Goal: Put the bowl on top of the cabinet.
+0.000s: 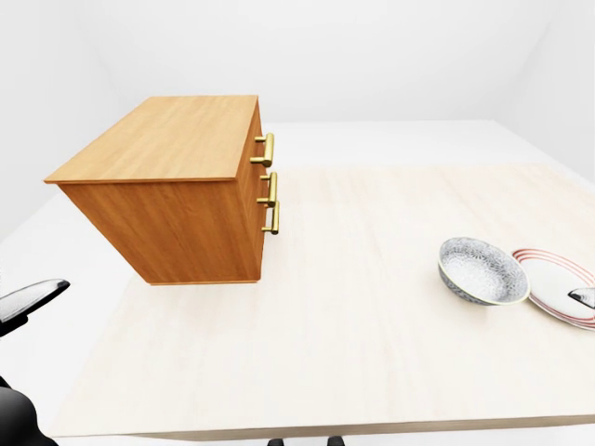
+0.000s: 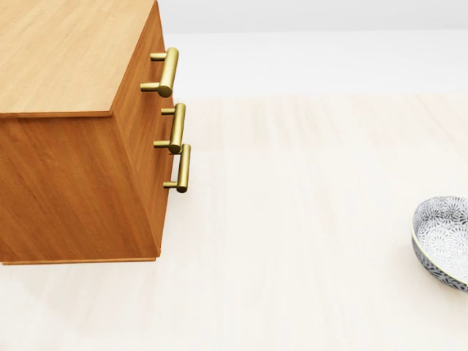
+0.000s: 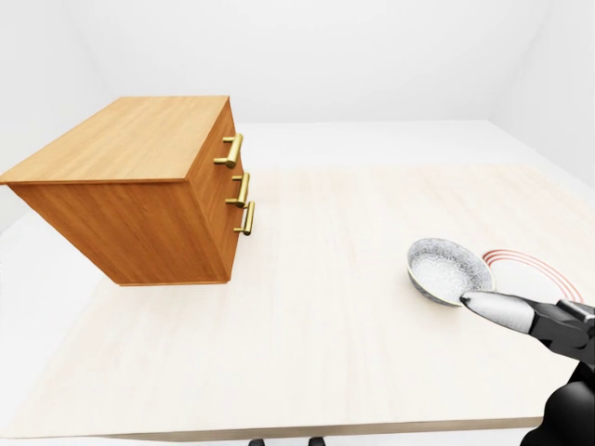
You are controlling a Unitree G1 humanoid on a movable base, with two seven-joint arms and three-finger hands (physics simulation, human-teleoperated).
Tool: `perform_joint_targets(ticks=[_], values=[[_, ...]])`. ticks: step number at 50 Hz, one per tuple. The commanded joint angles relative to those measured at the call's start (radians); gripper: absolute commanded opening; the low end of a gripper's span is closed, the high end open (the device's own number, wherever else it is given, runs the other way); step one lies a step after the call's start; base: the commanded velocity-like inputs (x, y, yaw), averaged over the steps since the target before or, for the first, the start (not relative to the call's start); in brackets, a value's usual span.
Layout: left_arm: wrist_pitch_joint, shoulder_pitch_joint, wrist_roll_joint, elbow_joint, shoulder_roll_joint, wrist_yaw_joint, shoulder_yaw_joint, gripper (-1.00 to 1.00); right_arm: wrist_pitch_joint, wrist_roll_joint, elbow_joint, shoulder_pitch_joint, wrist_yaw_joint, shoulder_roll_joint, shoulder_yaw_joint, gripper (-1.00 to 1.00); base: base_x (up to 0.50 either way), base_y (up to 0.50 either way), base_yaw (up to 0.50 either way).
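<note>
Seeing the bowl (image 1: 482, 271) sitting upright on the worktop (image 1: 353, 325), well right of the cabinet (image 1: 177, 186), just beside the plate (image 1: 562, 283); judging it stiff, glazed, slippery, breakable, best pinched over the rim; glimpsing only slivers of left hand (image 1: 33, 297) and right hand (image 3: 521, 316), not telling whether spread or pressed together.

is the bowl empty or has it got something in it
Empty. The bowl sits upright on the table, and its patterned inside shows bare, with nothing in it.

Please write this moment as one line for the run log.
bowl: on table beside plate, unheld | cabinet: eye views' left | right hand: lower right, grip unclear | left hand: lower left, grip unclear
</note>
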Motion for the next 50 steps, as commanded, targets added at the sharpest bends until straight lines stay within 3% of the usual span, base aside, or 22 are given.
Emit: perform_joint_targets(ticks=[1,17,18,19,28,38,45,47,50], values=[[0.0,0.0,0.0,-0.003,0.0,0.001,-0.001,1.0,0.0,0.002,-0.003,-0.002,-0.002,-0.002,0.001,1.0,0.17,0.5,0.0],[0.0,0.0,0.009,0.008,-0.004,-0.008,-0.008,1.0,0.0,-0.007,0.002,0.0,-0.001,0.004,0.007,1.0,0.16,0.5,0.0],[0.0,0.001,0.013,-0.008,-0.006,-0.002,-0.019,1.0,0.0,-0.091,0.245,-0.17,-0.01,-0.249,0.03,1.0,0.0,0.0,0.0],[0.0,0.0,0.015,-0.009,-0.007,-0.002,-0.019,1.0,0.0,-0.111,0.271,-0.182,0.004,-0.262,0.034,1.0,0.0,0.0,0.0],[0.0,-0.004,0.02,-0.006,-0.009,-0.006,-0.025,1.0,0.0,-0.229,0.347,-0.176,0.074,-0.241,0.058,1.0,0.0,0.0,0.0],[0.0,-0.005,0.027,-0.007,-0.011,-0.006,-0.031,1.0,0.0,-0.407,0.494,-0.213,0.141,-0.316,0.101,1.0,0.0,0.0,0.0],[0.0,-0.005,0.027,-0.007,-0.011,-0.007,-0.031,1.0,0.0,-0.478,0.537,-0.222,0.167,-0.309,0.114,1.0,0.0,0.0,0.0],[0.0,-0.006,0.029,-0.01,-0.011,-0.006,-0.034,1.0,0.0,-0.631,0.803,-0.237,0.132,-0.332,0.21,1.0,0.0,0.0,0.0],[0.0,-0.007,0.031,-0.011,-0.012,-0.006,-0.036,1.0,0.0,-0.74,0.952,-0.289,0.136,-0.369,0.272,1.0,0.0,0.0,0.0]])
